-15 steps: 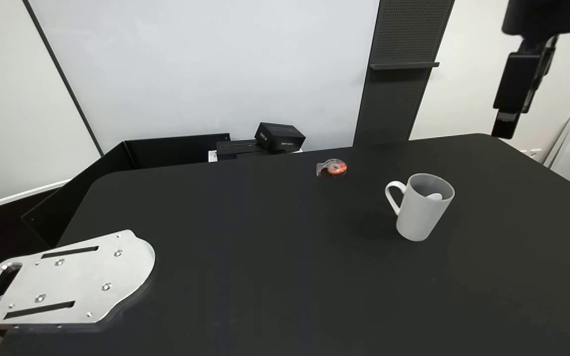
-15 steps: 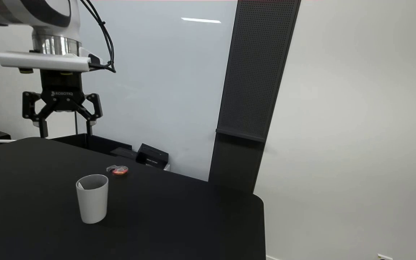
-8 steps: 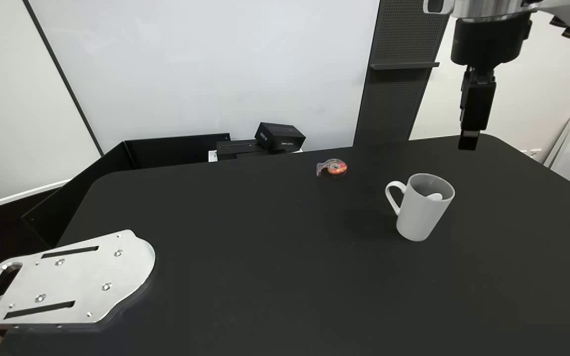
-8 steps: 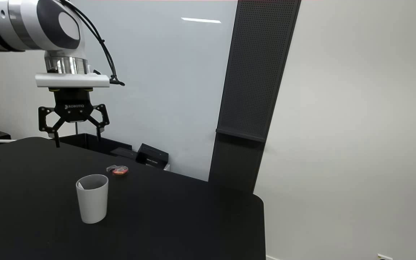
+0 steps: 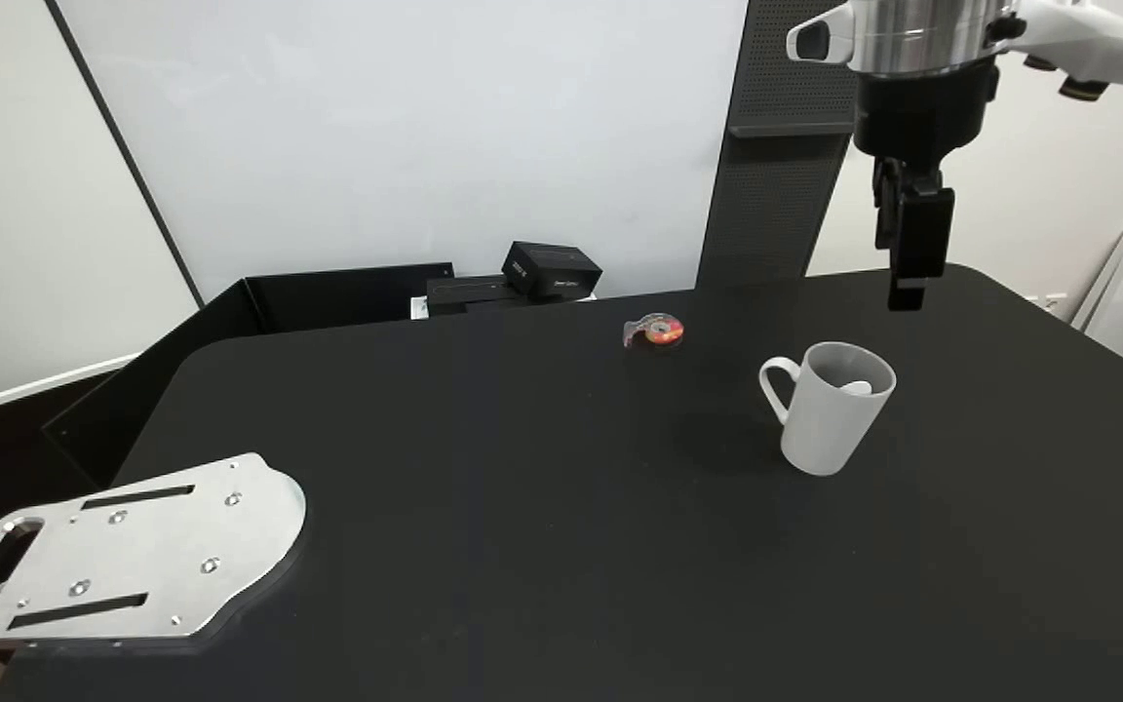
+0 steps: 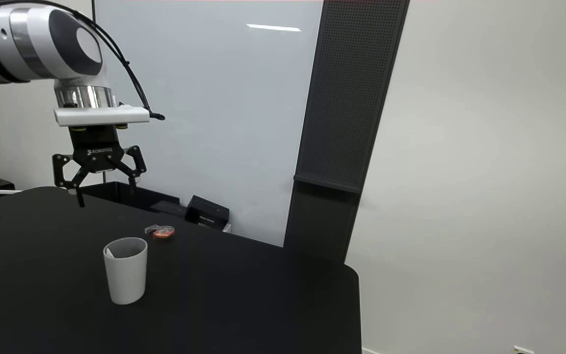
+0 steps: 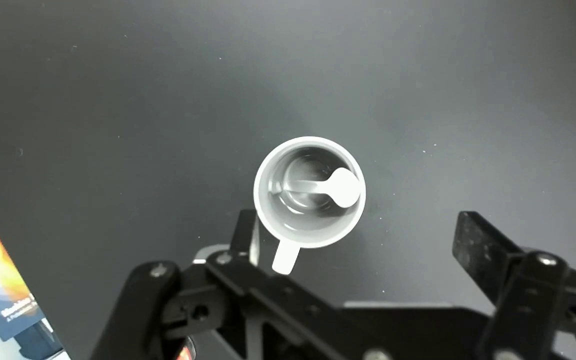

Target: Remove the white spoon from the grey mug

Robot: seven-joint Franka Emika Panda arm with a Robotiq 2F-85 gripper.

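The grey mug (image 5: 827,429) stands upright on the black table in both exterior views (image 6: 127,280). The wrist view shows it from above (image 7: 313,227), its loop handle pointing down the picture. The white spoon (image 7: 344,187) lies inside the mug, its rounded bowl up near the rim and its handle reaching down inside. In the exterior views only a bit of the spoon shows over the rim (image 5: 857,388). My gripper (image 6: 107,197) is open and empty, high above the table and apart from the mug. In the wrist view the gripper (image 7: 358,222) has its fingers wide apart.
A tape dispenser (image 5: 661,330) lies on the table behind the mug. A flat silver metal plate (image 5: 162,546) lies at the table's edge. Black boxes (image 5: 552,271) stand beyond the table's back edge. A wall and a dark perforated panel (image 6: 352,98) stand behind.
My gripper has come down and closer to the mug, with its tilt slightly changed. It stays open. The mug and spoon have not moved.
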